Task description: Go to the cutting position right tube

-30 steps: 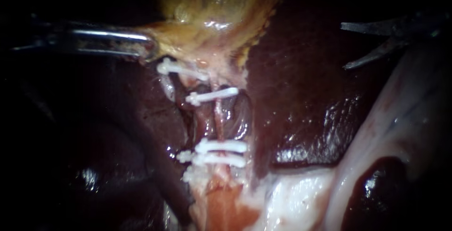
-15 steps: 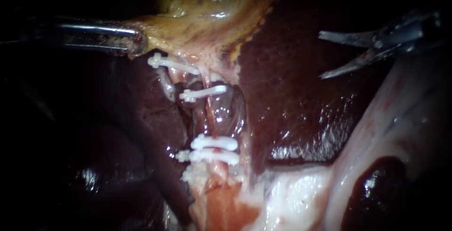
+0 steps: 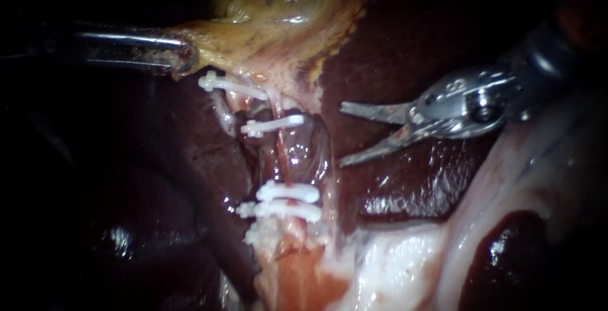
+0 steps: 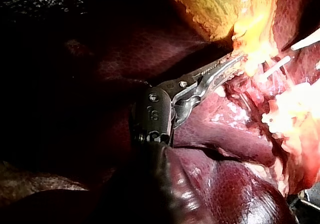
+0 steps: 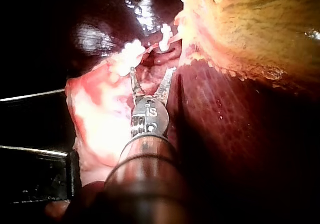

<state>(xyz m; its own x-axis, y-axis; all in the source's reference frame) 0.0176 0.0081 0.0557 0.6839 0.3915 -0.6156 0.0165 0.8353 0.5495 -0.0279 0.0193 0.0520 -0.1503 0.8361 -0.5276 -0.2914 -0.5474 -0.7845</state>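
The right tube (image 3: pixel 280 159) is a thin red strand running down from the neck of the gallbladder (image 3: pixel 285 19). It is bare between the upper clip (image 3: pixel 273 125) and the two lower clips (image 3: pixel 288 192) that cross it. That bare stretch looks like the place for a cut, and nothing is on it yet.

In the endoscope view the right instrument (image 3: pixel 342 133) lies near the tube, to its right, over the liver (image 3: pixel 405 184). Its two blades are spread wide and point at the bare stretch, with the tips short of the tube and not touching it. The right wrist view agrees: the open blades face the clipped tissue ahead, with a gap left to close.

Farther from the tube, beyond the upper clip, the left instrument (image 3: pixel 182 56) has its jaws pinching the edge of the gallbladder. It seems to be pulling that edge away from the tube so the strand lies stretched.

By my reading the approach is mostly made, since the blades are open and level with the target. What is left is a short last advance until the tube sits between the blades, between the upper clip and the lower pair and clear of every clip.
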